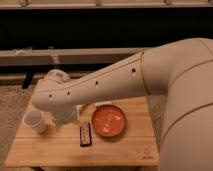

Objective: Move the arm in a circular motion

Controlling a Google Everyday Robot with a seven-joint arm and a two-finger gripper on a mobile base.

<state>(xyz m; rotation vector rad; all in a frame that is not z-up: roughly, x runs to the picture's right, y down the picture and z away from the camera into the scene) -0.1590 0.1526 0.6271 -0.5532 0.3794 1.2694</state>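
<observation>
One cream-white arm (100,85) stretches out over the wooden bench (120,150), its hand (64,116) held high beside the white cup (34,121), near the orange plate (108,120); how wide it stands I cannot tell

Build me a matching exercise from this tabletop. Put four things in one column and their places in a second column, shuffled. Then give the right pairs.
Things
1. white cup
2. orange plate
3. dark flat bar
4. claw

Places
A. middle of the wooden table
B. under the far end of the arm, right beside the cup
C. near the table's left edge
D. by the plate's left rim, toward the front edge

Pairs: 1-C, 2-A, 3-D, 4-B
</observation>
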